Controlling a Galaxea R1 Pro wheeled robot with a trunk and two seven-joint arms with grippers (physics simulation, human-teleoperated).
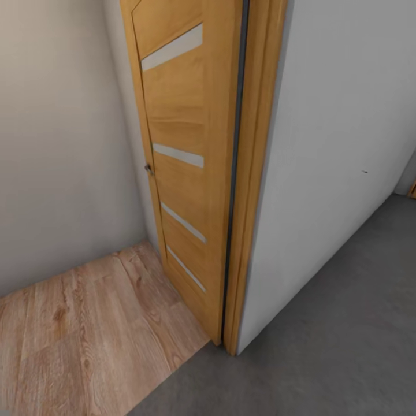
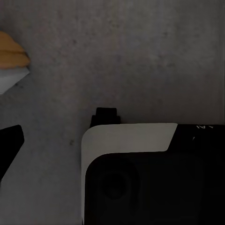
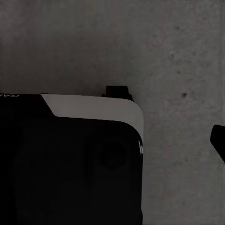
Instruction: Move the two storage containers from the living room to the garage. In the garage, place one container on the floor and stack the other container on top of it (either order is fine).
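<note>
- In the left wrist view, the robot's base, black with a white band along its rounded corner, lies below the camera.
- The right wrist view shows that base from its other side.
- A dark tip juts in at the edge of the left wrist view; another in the right wrist view. Whether the jaws are parted is unclear.

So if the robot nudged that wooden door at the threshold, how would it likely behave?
The door would probably swing rather than flex: it looks like a rigid slab with narrow pale inserts. It stands folded back toward the beige wall, so it likely has little further travel. Likely heavy for a gripper nudge.
</note>
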